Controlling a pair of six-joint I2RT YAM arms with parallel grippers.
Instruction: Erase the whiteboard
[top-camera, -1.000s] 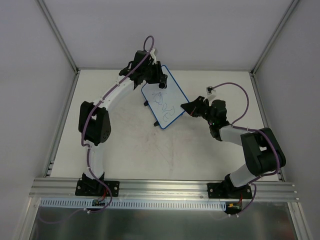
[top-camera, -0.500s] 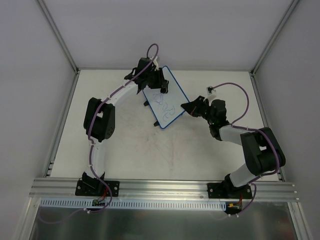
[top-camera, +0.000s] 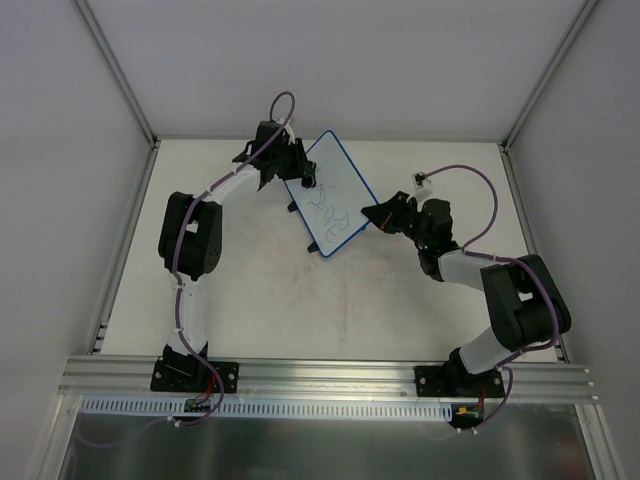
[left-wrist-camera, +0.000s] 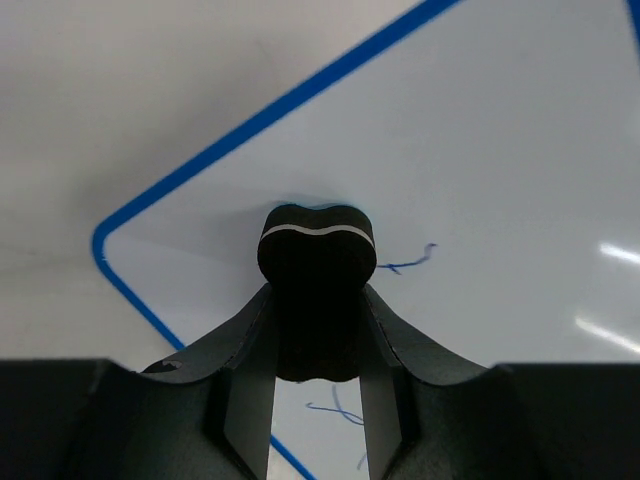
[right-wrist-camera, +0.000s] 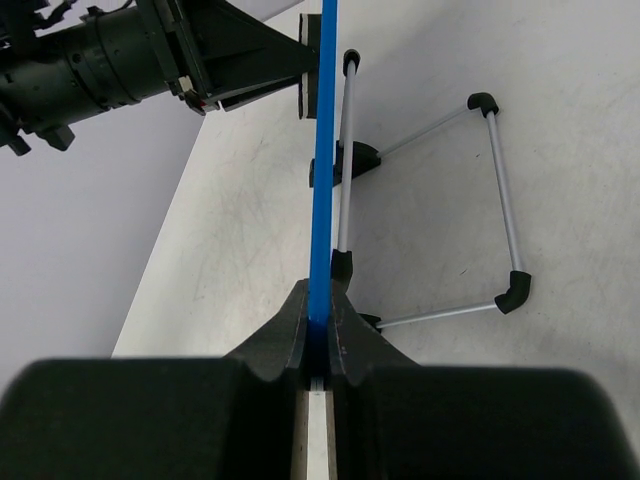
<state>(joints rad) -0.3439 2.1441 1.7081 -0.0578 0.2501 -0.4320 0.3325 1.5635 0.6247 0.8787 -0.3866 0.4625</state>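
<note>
The whiteboard (top-camera: 333, 195), white with a thin blue rim, stands tilted at the back middle of the table, with blue scribbles (top-camera: 326, 207) on its face. My left gripper (top-camera: 303, 176) is shut on a small black eraser (left-wrist-camera: 317, 255) and presses it against the board near its upper left corner; blue marks (left-wrist-camera: 402, 264) lie beside it. My right gripper (top-camera: 372, 215) is shut on the board's right edge, seen edge-on as a blue strip (right-wrist-camera: 323, 160) in the right wrist view.
The board's wire stand with black feet (right-wrist-camera: 495, 200) rests on the table behind the board. Metal frame posts and white walls close in the table (top-camera: 300, 300) on three sides. A rail (top-camera: 330, 375) runs along the near edge.
My left gripper with the eraser has moved left and down across the upper board, from near the top edge to the upper left corner. The right gripper and board have stayed put.
</note>
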